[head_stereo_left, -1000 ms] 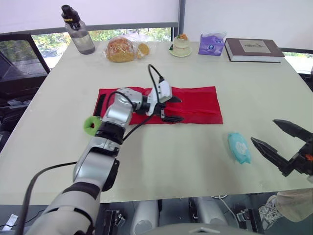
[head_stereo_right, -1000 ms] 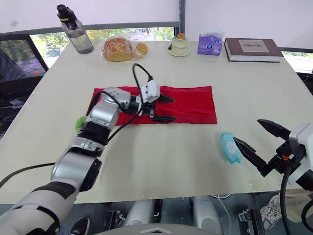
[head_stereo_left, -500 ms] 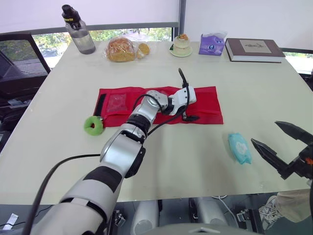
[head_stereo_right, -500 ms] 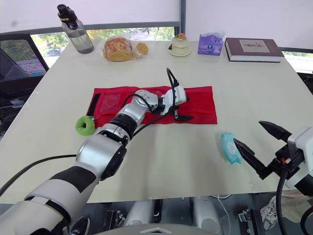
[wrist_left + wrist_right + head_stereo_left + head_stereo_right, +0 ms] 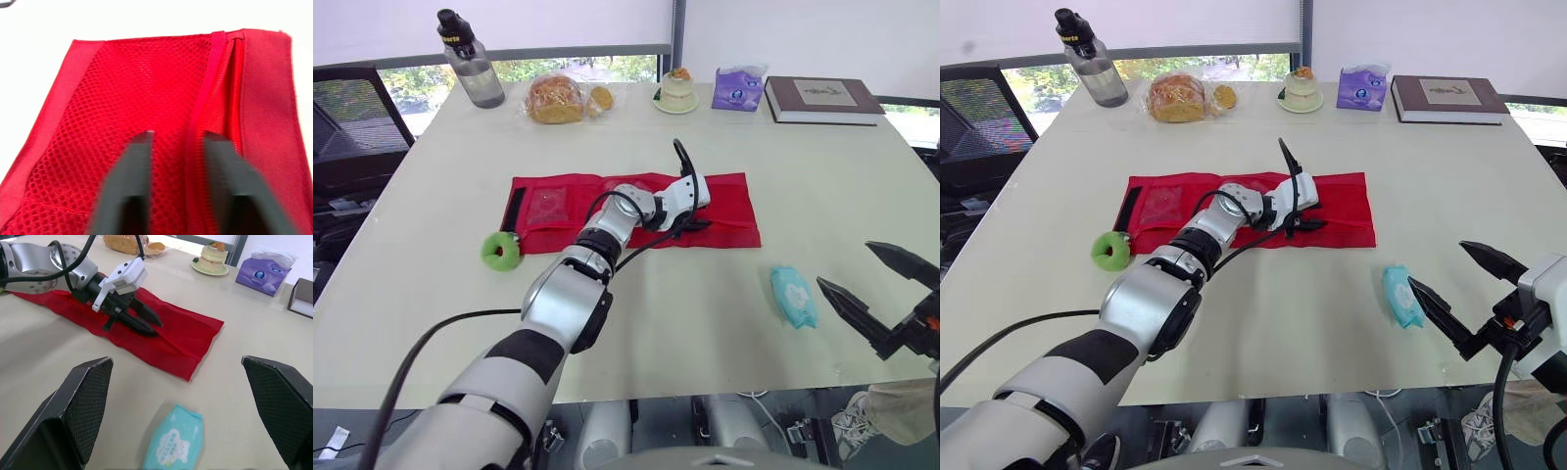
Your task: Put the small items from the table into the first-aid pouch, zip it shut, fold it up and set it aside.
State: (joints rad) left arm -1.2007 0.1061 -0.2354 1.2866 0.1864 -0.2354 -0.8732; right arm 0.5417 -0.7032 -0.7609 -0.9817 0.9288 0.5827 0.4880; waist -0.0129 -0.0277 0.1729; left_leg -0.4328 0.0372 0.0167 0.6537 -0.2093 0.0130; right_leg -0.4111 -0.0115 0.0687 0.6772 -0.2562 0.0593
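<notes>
Left gripper [image 5: 703, 224] has slid right along the first-aid pouch [image 5: 734, 211] since a second ago, going from spread to pinched on the zipper [image 5: 230, 73]. Likely it's working the right pocket's zip. Pouch is lying flat and unfolded mid-table, red mesh. Wipes pack [image 5: 792, 296] and green roll [image 5: 499, 251] are sitting outside it. Right gripper [image 5: 847, 264] is hovering spread wide beside the wipes. Next probably: grab and insert.

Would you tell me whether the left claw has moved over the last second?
Yes. The left claw has travelled to the robot's right along the red pouch, away from the green roll and closer to the pouch's right end.
</notes>
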